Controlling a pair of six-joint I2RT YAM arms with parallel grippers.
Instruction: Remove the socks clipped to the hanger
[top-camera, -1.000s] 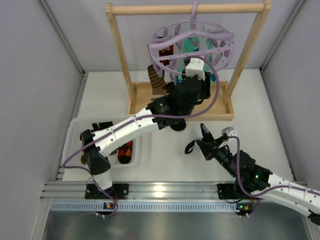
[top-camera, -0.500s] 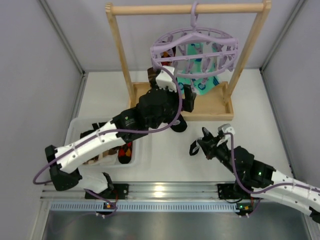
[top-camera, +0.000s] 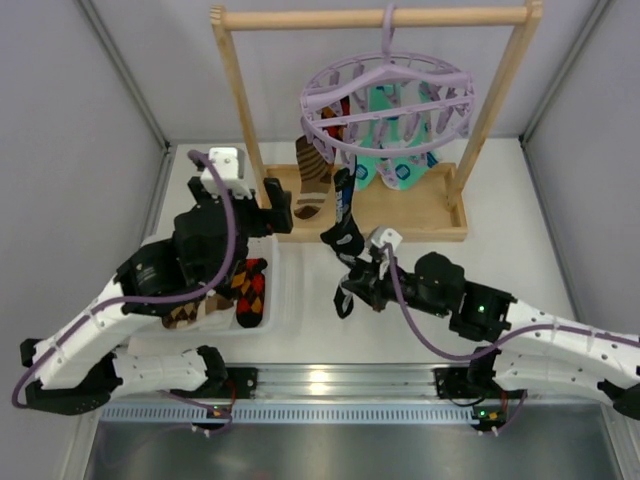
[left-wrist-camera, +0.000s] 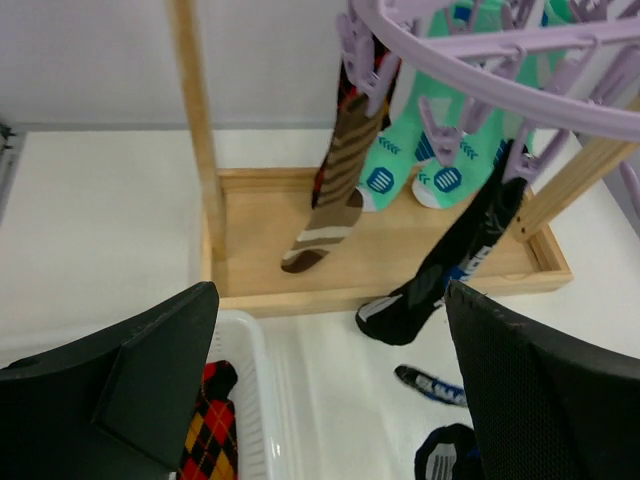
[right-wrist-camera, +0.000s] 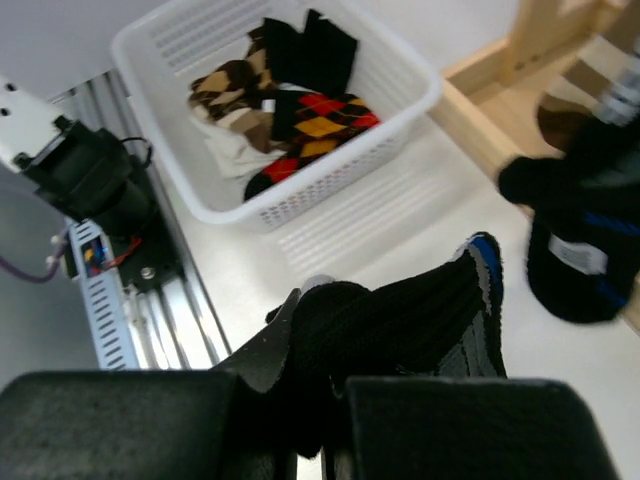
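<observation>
The lavender hanger (top-camera: 392, 92) hangs by its hook from the wooden rack. Clipped to it are a brown striped sock (top-camera: 311, 180), a black sock with blue marks (top-camera: 345, 218), mint-green socks (top-camera: 385, 168) and a red-dark one (top-camera: 340, 104). My left gripper (top-camera: 272, 212) is open and empty over the basket's back right corner, left of the hanging socks (left-wrist-camera: 336, 190). My right gripper (top-camera: 358, 284) is shut on a loose black-and-blue sock (right-wrist-camera: 420, 315) well above the table, in front of the rack. That sock droops from its fingers (top-camera: 345, 298).
A white basket (top-camera: 285, 300) at the front left holds argyle and brown socks (right-wrist-camera: 285, 100). The wooden rack's left post (top-camera: 238, 110) and tray base (top-camera: 420, 215) stand right behind the left gripper. Grey walls close both sides.
My left gripper drew back from the hanger to the left, over the basket, and opened wide. The hanger swung back level. My right arm carried its black sock leftward.
</observation>
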